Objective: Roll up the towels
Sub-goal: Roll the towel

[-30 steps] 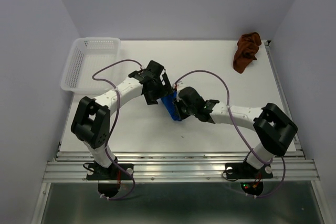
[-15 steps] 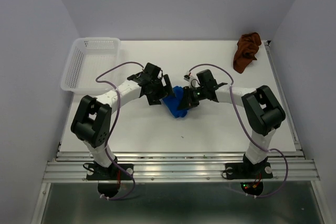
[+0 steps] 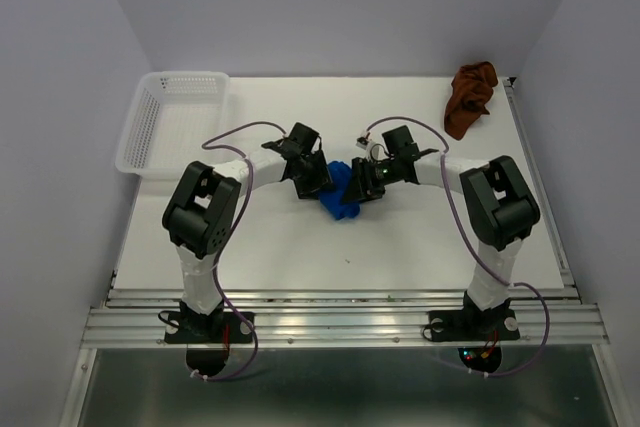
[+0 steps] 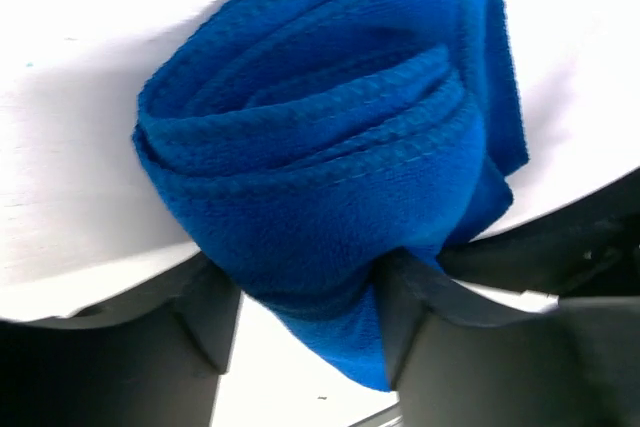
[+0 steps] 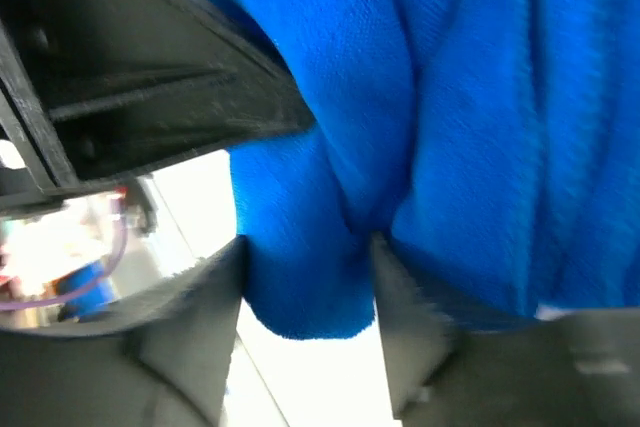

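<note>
The blue towel (image 3: pixel 341 197), bunched into a loose roll, is pinched by the left gripper (image 4: pixel 305 287); the right gripper (image 5: pixel 308 252) straddles a fold, grip unclear.

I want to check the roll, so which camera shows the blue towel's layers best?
The left wrist view: the blue towel fills it, coiled layers plain. The right wrist shows only blurred folds; the top view, a small lump.

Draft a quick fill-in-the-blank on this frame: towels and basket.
1. The centre towel between the left gripper and right gripper is coloured ____.
2. The rust-brown towel lies at the table's far ____ corner.
3. The white basket sits at the far ____ corner.
Missing: blue; right; left.
</note>
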Controlling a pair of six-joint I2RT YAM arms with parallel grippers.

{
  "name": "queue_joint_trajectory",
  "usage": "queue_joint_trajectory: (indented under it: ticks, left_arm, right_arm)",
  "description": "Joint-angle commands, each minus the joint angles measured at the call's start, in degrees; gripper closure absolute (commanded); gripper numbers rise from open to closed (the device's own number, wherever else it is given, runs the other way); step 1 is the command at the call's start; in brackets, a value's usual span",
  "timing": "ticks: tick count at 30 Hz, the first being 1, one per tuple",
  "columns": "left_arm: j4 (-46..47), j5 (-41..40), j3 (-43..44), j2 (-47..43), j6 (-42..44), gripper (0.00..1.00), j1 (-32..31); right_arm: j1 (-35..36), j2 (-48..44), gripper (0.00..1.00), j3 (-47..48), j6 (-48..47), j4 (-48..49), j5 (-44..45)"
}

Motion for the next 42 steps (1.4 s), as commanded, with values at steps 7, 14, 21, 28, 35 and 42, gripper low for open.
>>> queue_joint_trajectory:
  ticks: [7, 14, 21, 28, 35, 42]
  left_arm:
    - [-4.7, -6.6, 3.5, 1.6, 0.3, 0.44, -1.1]
    - [-8.7, -8.3, 5.6, 0.8, 0.2, 0.43, -2.0]
    - [-9.6, -8.3, 5.0, -0.4, -1.9, 0.43, -2.3]
    - [-7.6, -4.8, 2.9, -0.7, -5.3, 0.43, -2.3]
    - [-5.5, -1.2, -0.1, -3.1, -7.1, 0.37, -2.2]
    - [-4.8, -2.0, -2.0, -8.7, -6.3, 0.14, -1.9]
  right_arm:
    - [7.2, -18.7, 0.28, -3.2, -8.0, -4.5, 32.8]
    - [18.0, -19.0, 0.27, -3.2, -13.5, -2.8, 48.8]
    - [21.9, -15.0, 0.27, -4.0, -12.3, 1.7, 52.2]
    - [25.3, -11.8, 0.32, -8.5, -6.8, 5.5, 59.3]
    - [26.1, -7.8, 0.64, -9.2, 0.6, 5.4, 77.1]
    - [26.1, -14.5, 0.99, -10.2, -0.4, 4.2, 62.5]
